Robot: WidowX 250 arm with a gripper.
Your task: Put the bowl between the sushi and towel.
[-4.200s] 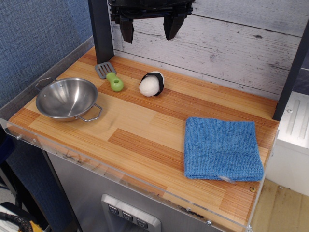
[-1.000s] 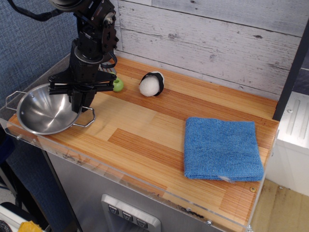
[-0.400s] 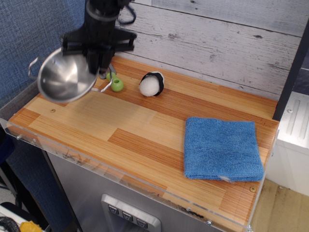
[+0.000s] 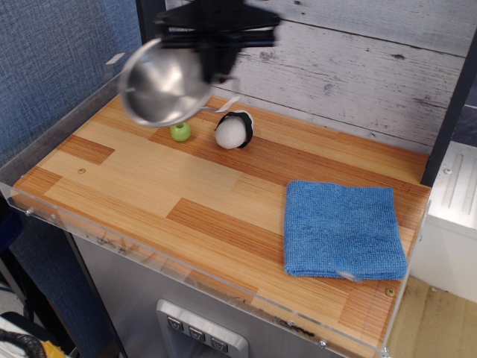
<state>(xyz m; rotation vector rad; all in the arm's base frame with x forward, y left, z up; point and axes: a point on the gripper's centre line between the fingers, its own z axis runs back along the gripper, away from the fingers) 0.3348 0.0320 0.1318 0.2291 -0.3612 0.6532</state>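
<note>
a: in the observation.image view, where is the shiny round stainless-steel bowl [image 4: 162, 91]?

b: it is up in the air, clear of the wooden plank tabletop [image 4: 186, 194], over the back left part of it. it is tilted and blurred by motion. one thin wire loop handle shows at its lower right, near the small white rice-ball sushi with the black band [image 4: 234, 129].

a: and the black robot gripper [image 4: 216, 56]?

b: it sits at the top of the view, above and to the right of the bowl, with its fingers clamped on the bowl's right rim. it is blurred too, so the exact line of contact is hard to make out.

a: where do the other things lie?

b: the sushi rests on the tabletop toward the back, just below and right of the raised bowl. a green handle end of a utensil [image 4: 179, 132] lies just left of the sushi; the rest of that utensil is hidden behind the bowl. the square blue terry towel [image 4: 343, 227] lies flat on the front right of the tabletop, well apart from the sushi, with bare wood between the two. a small white tag shows at its front edge.

a: what is behind?

b: a whitewashed plank wall [image 4: 358, 67] runs along the back, and a blue textured panel [image 4: 52, 60] stands on the left.
</note>
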